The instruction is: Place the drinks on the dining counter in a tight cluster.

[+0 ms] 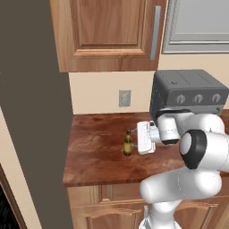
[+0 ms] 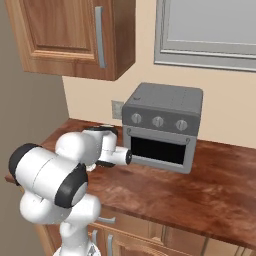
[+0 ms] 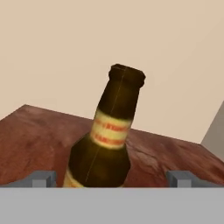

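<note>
The amber bottle [image 1: 128, 143], standing upright toward the middle of the toaster-oven counter [image 1: 98, 156], is being flanked by the released, wide-spread claw [image 3: 112, 178], and could be toppled if nudged during closing, while its base is being cut off in the hand view.

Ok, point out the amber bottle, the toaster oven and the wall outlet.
amber bottle [image 1: 128, 144], left base view, on its body just below the label.
toaster oven [image 2: 162, 102], right base view, on its grey top panel.
wall outlet [image 1: 125, 98], left base view, on the middle of its plate.
</note>
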Motion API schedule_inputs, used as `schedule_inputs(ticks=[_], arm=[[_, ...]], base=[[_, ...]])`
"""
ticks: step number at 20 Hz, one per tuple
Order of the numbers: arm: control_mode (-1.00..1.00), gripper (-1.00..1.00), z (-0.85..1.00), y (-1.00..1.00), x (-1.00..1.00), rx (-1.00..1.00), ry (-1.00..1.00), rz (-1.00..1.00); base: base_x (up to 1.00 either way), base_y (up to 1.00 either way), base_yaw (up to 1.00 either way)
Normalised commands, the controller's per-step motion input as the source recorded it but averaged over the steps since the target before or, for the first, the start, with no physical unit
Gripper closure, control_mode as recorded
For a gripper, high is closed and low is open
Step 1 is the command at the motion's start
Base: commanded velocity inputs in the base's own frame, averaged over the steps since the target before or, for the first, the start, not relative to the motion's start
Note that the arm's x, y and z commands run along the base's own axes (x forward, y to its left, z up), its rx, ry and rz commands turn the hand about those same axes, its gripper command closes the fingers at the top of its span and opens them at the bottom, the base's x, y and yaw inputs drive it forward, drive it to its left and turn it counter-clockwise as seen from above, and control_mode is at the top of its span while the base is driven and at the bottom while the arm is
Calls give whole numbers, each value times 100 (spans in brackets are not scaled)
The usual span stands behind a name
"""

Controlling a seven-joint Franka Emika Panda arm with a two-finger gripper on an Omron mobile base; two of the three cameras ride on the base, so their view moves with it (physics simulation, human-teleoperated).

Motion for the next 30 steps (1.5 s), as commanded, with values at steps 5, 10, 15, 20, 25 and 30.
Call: schedule_inputs(ticks=[5,10,15,20,25,30], arm=[[-100,-100,0,10,0,0,4,0],[-100,-100,0,7,0,0,4,0],[-100,-100,-3,13,0,0,2,0],[-100,-100,-5,20,0,0,0,0],[-100,100,-5,11,2,0,0,0],[-100,100,0,4,0,0,0,-1]], base=[[0,0,0],[0,0,0],[0,0,0],[0,0,0],[0,0,0],[0,0,0]])
